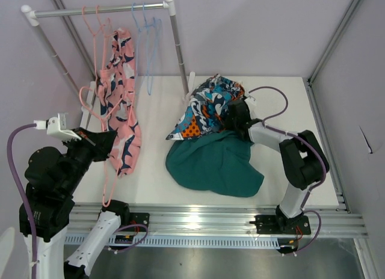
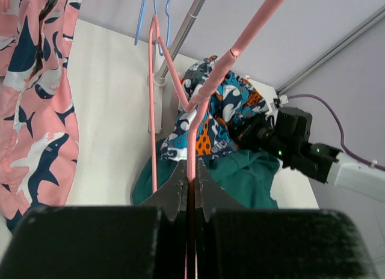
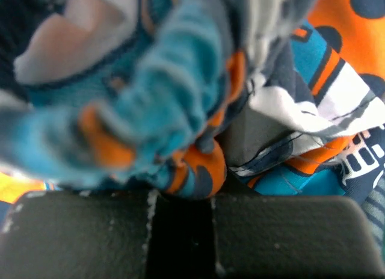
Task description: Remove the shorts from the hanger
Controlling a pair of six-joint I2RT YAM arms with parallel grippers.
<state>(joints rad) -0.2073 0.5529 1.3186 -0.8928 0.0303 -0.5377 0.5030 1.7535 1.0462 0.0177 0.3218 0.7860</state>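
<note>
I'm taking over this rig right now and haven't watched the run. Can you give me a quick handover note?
Grippers: the left gripper is shut on the thin pink wire hanger. The right gripper is shut on the navy, teal and orange printed cloth shorts.
Done: those printed shorts and the plain teal green cloth shorts lie piled on the white table, off any hanger.
Left: the pink shark-print cloth shorts hang beside the held hanger. I cannot tell whether they are on it.
</note>
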